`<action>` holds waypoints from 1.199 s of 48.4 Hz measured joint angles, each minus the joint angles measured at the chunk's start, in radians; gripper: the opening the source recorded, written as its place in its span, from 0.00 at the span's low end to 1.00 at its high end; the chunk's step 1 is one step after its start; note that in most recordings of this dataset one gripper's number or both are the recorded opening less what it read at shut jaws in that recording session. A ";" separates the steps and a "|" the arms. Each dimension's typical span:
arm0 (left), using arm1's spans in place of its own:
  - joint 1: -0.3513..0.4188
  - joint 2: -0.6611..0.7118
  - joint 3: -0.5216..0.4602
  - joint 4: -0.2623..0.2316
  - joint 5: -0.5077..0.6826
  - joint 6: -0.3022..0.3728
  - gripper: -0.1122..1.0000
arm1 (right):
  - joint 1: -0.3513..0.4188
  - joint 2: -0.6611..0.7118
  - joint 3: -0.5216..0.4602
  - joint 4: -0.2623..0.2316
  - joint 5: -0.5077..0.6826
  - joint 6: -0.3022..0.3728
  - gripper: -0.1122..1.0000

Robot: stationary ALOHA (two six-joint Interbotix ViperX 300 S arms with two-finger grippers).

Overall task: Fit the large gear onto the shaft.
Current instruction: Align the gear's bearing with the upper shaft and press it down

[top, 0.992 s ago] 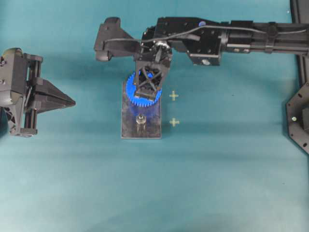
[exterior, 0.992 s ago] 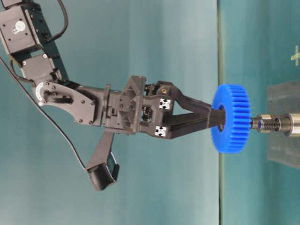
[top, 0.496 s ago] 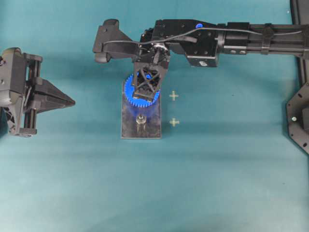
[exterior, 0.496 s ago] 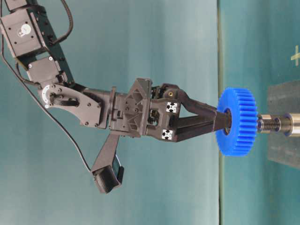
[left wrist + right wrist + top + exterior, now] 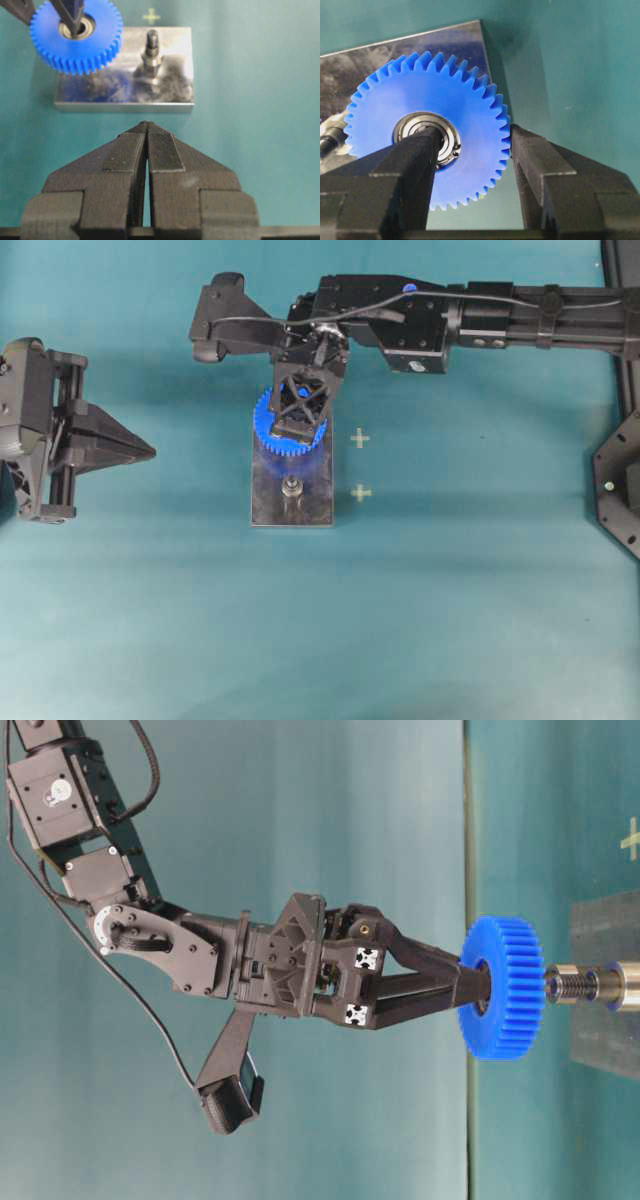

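Observation:
My right gripper is shut on the large gear, a blue toothed wheel. One finger sits in its metal bearing and the other presses on the toothed rim. The gear hangs level over the far end of the grey plate. In the table-level view the gear lies in line with the shaft, its face close to the tip; I cannot tell if they touch. A second peg stands bare beside the gear. My left gripper is shut and empty, short of the plate.
Two small yellow crosses mark the teal mat right of the plate. A black frame stands at the right edge. My left gripper points at the plate from the far left.
My right gripper has carried the gear a little closer to the shaft's tip and slightly sideways over the plate. The left gripper has stayed still.

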 measured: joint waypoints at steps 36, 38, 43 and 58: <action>-0.006 0.000 0.000 0.000 0.000 -0.002 0.10 | 0.006 0.006 -0.002 0.000 0.006 0.000 0.54; -0.006 -0.002 0.002 0.000 0.000 -0.002 0.10 | 0.005 0.005 0.000 0.000 0.006 0.000 0.54; -0.006 -0.002 0.002 0.000 0.000 -0.002 0.10 | 0.005 0.005 0.000 0.000 0.009 0.000 0.54; -0.008 0.000 0.000 0.000 0.000 -0.014 0.10 | 0.002 0.009 -0.006 0.002 0.035 0.000 0.64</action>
